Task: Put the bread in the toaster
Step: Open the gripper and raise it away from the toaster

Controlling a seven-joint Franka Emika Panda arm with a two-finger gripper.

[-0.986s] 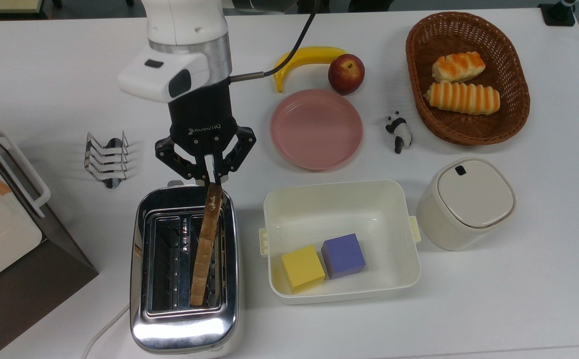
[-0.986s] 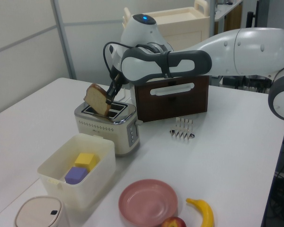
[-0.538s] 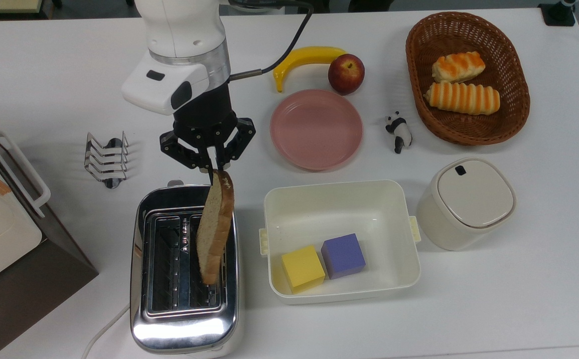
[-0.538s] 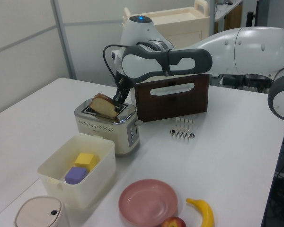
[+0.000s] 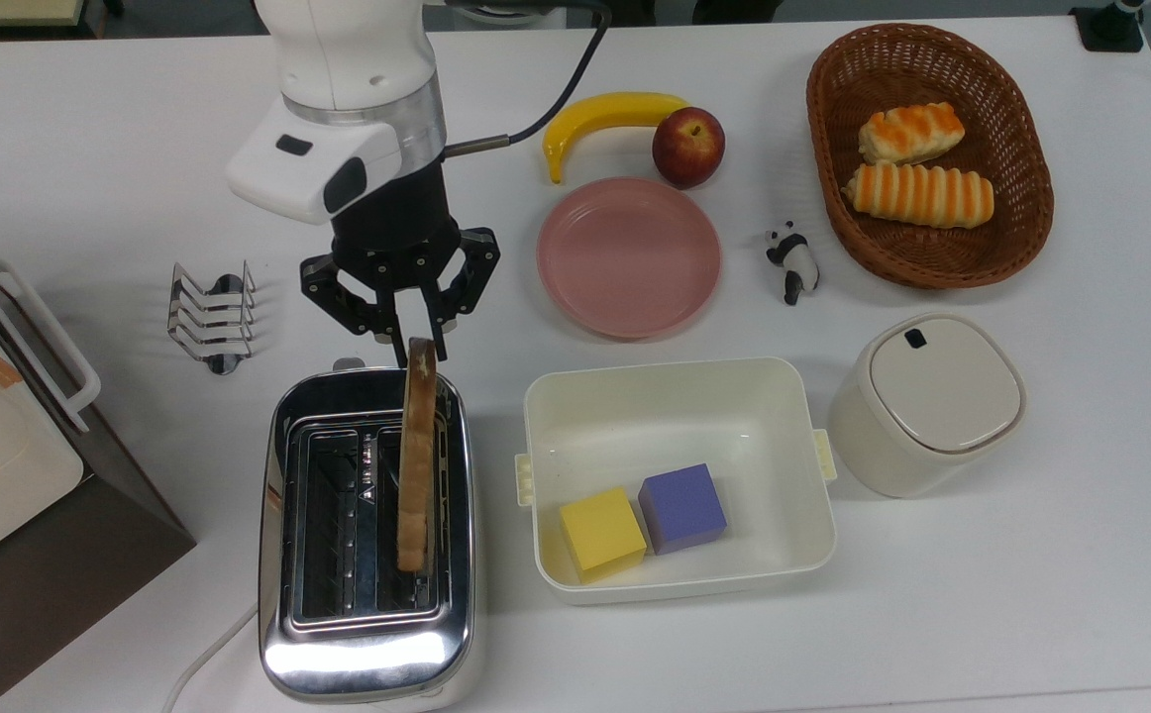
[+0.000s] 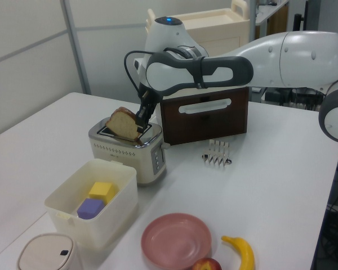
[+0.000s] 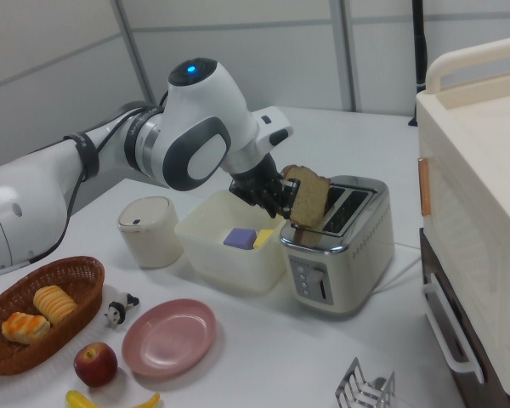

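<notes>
My claw (image 5: 416,342) part open around bread (image 5: 417,456), at crust end. Bread on edge, atop toaster (image 5: 367,535), lined up with slot on top view's right; lower edge just inside slot mouth, most of slice above it. Other slot bare. Tub (image 5: 680,475) just beside toaster on top view's right, narrow gap between. Rack (image 5: 211,317) near, on top view's left. Open surface (image 5: 90,149) behind claw.

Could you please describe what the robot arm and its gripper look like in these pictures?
The arm has smooth glossy white shells with dark grey joint bands and a blue light on top. A silver ring and a white box sit above the black two-finger gripper, a thin black cable running to it.
</notes>
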